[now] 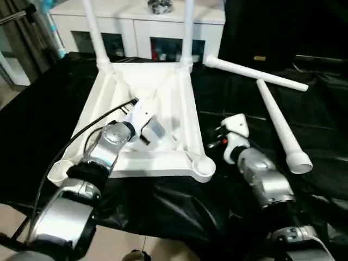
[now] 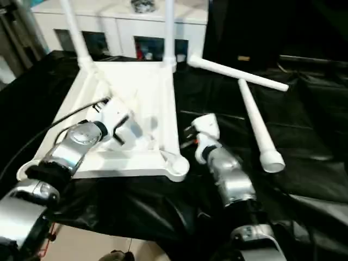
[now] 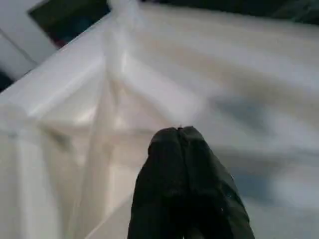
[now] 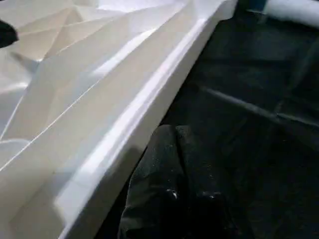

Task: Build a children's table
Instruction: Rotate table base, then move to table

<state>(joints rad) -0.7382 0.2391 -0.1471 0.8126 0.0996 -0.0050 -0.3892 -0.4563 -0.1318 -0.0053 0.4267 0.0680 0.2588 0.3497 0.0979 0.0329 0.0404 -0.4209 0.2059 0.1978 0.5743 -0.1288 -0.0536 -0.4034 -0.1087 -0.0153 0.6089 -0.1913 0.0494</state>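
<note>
The tabletop (image 1: 163,92) is lying upside down on the black cloth (image 1: 228,98), ribs up. Two legs (image 1: 94,32) are standing in its far sockets; two more (image 1: 281,126) are lying loose to its right. The left gripper (image 3: 180,130), fingers pressed together, is hovering inside the underside. The right gripper (image 4: 174,130), fingers together, is sitting just beside the right rim.

The tabletop (image 1: 163,98) lies upside down on the black-covered bench (image 1: 32,125), two legs (image 1: 187,32) standing in its far sockets; two loose legs (image 1: 283,128) lie toward the right edge
</note>
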